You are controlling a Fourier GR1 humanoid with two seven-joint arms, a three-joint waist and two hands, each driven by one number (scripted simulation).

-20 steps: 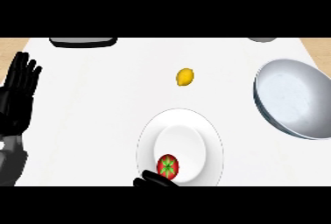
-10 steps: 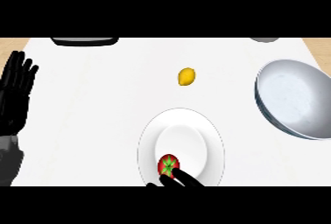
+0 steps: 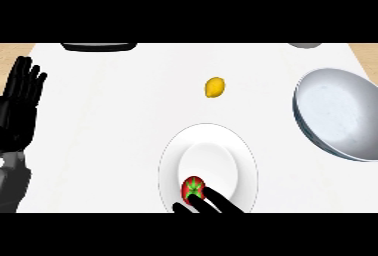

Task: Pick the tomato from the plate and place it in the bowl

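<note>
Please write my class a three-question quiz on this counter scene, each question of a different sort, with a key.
1. True or false: the tomato lies on the plate.
2. The bowl stands: A) left of the plate, B) right of the plate, C) on the plate.
3. Fill in: the hand at the tomato is the robot's ___ hand.
Key: 1 true; 2 B; 3 right.

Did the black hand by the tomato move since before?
Yes. The right hand has slid rightward and further onto the plate; its fingers are now below and right of the tomato, not below-left.
</note>
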